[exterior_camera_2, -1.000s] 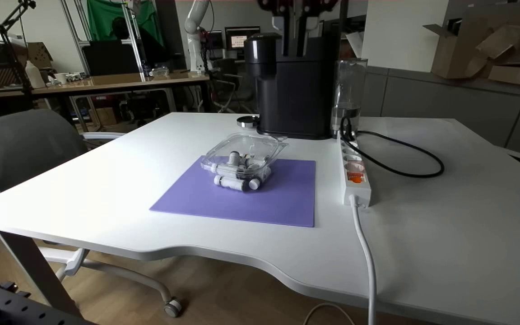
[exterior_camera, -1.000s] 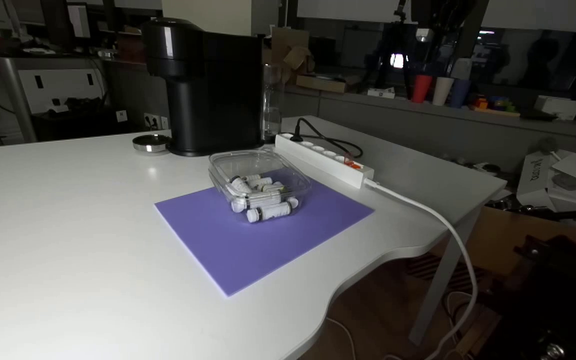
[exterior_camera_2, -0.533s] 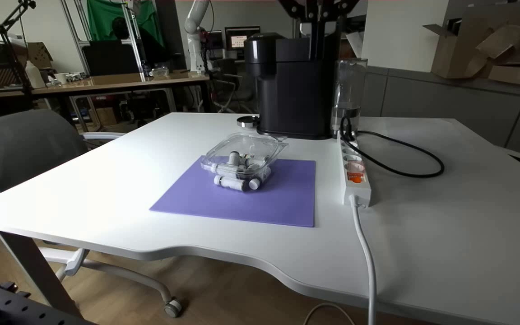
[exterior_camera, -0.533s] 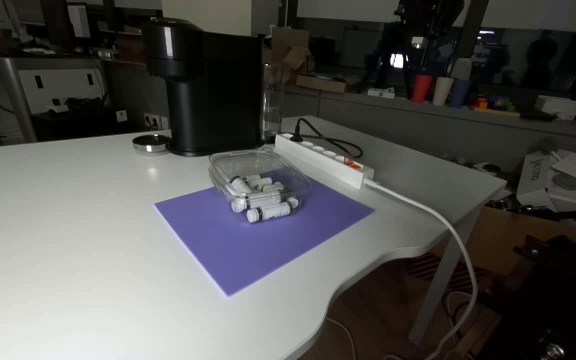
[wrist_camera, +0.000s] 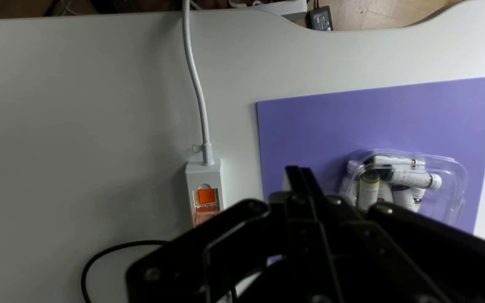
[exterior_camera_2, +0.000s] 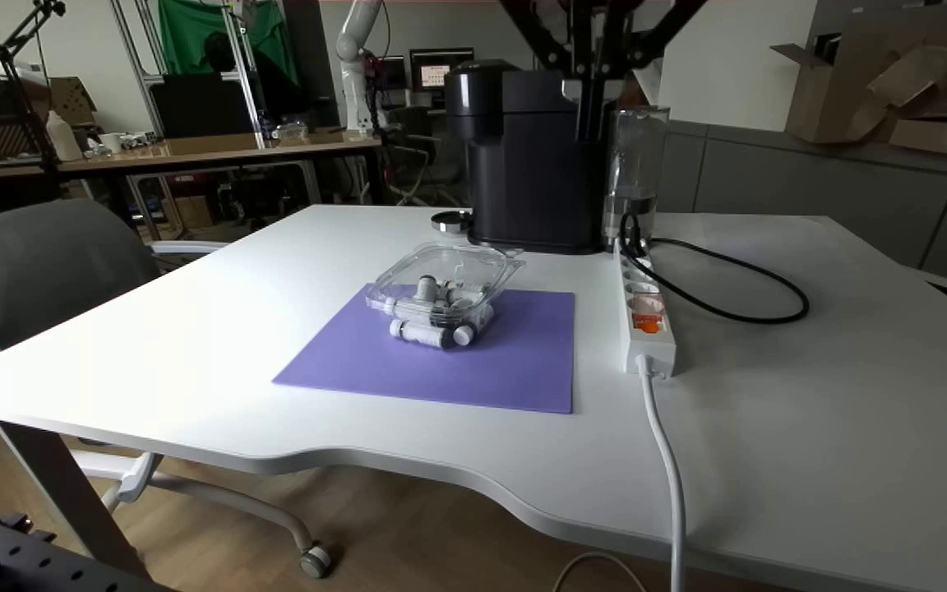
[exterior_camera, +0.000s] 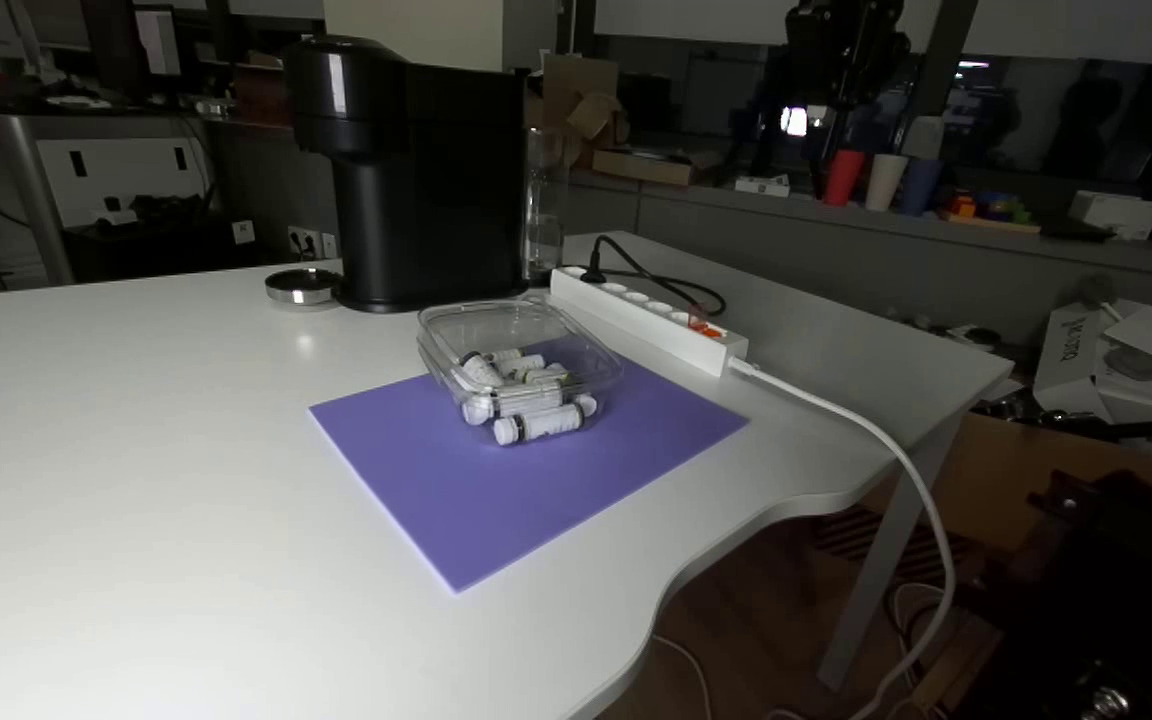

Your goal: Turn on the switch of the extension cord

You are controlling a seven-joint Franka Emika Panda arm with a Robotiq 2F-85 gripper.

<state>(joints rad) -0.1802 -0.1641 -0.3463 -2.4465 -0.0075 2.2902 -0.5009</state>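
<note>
The extension cord [exterior_camera: 642, 318] lies right of centre in both exterior views, on the desk [wrist_camera: 78, 126], just beside the purple mat [exterior_camera_2: 441, 374] but not touching it; in the wrist view its cabled end shows left of centre, the orange switch [wrist_camera: 206, 196] facing up, a see-through reddish piece [wrist_camera: 204, 213] next to it; whether the switch is on I cannot tell. The claw [wrist_camera: 300, 168] is narrow, fingers together, nothing held; it hangs well above the desk, in the upper part of both exterior views, right of centre.

A straight drop would probably miss; in the wrist view the tips seem to point right of the switch, over the mat; a slight sideways error could land on the reddish piece or bare plastic instead; a push on the wrong half of the switch might change nothing; an off-centre push could make the extension cord slide or tip, as nothing visible pins it down; a low sweep could snag the black cable [wrist_camera: 141, 243], which loops at the lower left of the wrist view.
</note>
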